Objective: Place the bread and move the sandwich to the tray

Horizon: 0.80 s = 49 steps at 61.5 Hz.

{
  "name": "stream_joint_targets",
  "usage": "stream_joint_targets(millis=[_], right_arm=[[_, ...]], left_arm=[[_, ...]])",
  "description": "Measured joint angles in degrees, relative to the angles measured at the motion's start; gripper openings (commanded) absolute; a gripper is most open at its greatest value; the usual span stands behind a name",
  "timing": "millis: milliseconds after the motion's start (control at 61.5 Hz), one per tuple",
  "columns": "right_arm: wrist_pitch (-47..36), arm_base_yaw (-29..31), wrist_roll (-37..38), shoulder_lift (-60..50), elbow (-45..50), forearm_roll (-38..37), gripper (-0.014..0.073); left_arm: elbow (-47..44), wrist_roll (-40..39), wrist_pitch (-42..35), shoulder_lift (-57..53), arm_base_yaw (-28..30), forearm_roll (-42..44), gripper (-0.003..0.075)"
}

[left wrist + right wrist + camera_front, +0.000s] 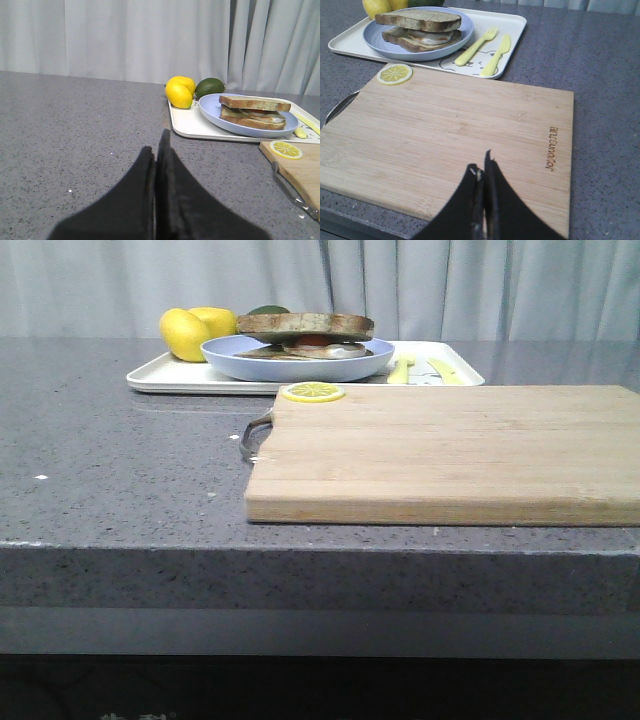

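The sandwich (305, 343) lies on a round pale blue plate (228, 357) that stands on the white tray (160, 375) at the back of the counter. A brown-crusted bread slice (305, 324) lies on top of the egg. The left wrist view shows sandwich (254, 119), bread (255, 103), plate (210, 107) and tray (185, 126); the right wrist view shows sandwich (415, 41), bread (417, 20), plate (370, 36) and tray (516, 27). My left gripper (156, 142) is shut and empty over the bare counter, short of the tray. My right gripper (481, 162) is shut and empty over the cutting board. Neither shows in the front view.
A wooden cutting board (450, 450) with a metal handle (252, 435) lies in front of the tray, a lemon slice (312, 392) on its far left corner. Two lemons (190, 332) and an avocado (210, 86) sit at the tray's left end, a yellow fork (476, 45) and knife (496, 54) at its right.
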<state>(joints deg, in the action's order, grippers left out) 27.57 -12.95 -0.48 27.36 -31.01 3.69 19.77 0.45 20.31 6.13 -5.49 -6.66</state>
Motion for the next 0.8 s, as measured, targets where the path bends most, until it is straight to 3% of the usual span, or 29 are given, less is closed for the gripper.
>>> stream_joint_targets(millis=[212,472,797], right_arm=[[0.0,0.0,0.0,0.0,0.0,0.0,-0.0060],[0.0,0.0,0.0,0.0,0.0,0.0,-0.0060],[0.0,0.0,0.0,0.0,0.0,0.0,-0.0060]], left_arm=[[-1.5,0.0,-1.6,-1.4,0.1,0.0,-0.0020],[-11.2,0.0,-3.3,-6.3,0.2,0.0,-0.0020],[-20.0,0.0,-10.8,-6.3,0.2,0.0,-0.0020]])
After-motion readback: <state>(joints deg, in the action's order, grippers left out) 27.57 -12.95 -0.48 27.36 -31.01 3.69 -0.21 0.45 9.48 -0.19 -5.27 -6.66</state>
